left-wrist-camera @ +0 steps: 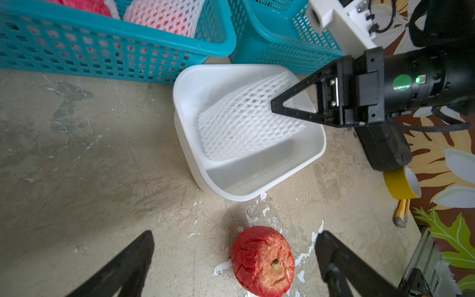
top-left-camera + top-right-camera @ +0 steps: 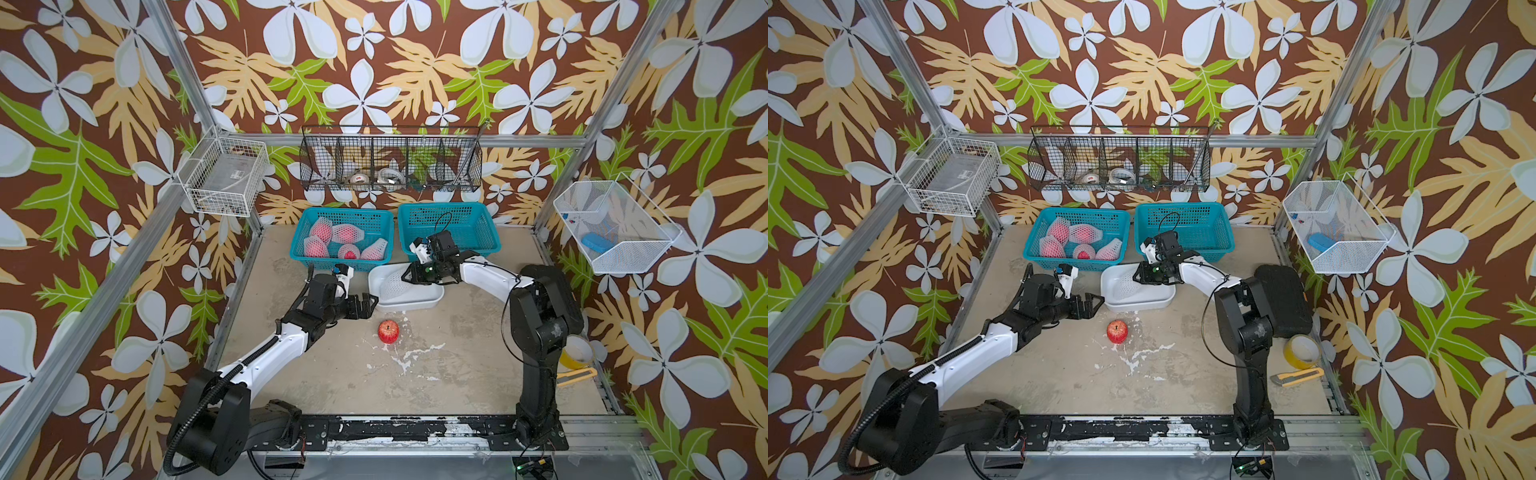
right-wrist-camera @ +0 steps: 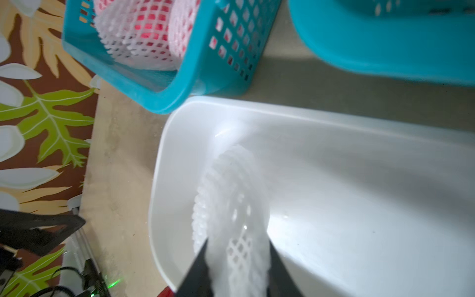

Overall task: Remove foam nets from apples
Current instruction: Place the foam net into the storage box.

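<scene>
Both top views look down from high above the near edge. Both wrist cameras closely face the white tub [image 1: 244,180].

A foam net [image 2: 390,286] lies in the tub [image 2: 409,306], between the apple [image 2: 388,331] before and baskets [image 2: 345,210] behind.

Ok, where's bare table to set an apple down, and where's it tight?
Free: the grey tabletop between the bare red apple and the black base rail, and the patch on the apple's right. Crowded: the back, where the teal plastic basket of netted apples, the second teal plastic basket and the white plastic tub holding a white foam net sit close together.
</scene>
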